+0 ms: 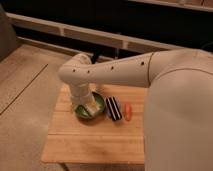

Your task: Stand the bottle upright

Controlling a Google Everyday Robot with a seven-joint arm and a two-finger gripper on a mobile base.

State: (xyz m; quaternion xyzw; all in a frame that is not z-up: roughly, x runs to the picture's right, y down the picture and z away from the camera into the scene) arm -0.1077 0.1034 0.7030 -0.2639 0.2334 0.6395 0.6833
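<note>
The tool [85, 101] hangs low over the green bowl [100, 101] on the wooden table [90, 140]. The pale bottle [93, 108] is right under it, at the bowl. I cannot tell if the tool grips it. A striped block [114, 108] lies just beside the bowl

hand [87, 101] white, over bowl [82, 114] | bowl green | block [114, 108] black-white striped | table [92, 141] tan

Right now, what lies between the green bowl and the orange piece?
The striped block, seen in the camera view. The gripper hangs over the bowl.
</note>
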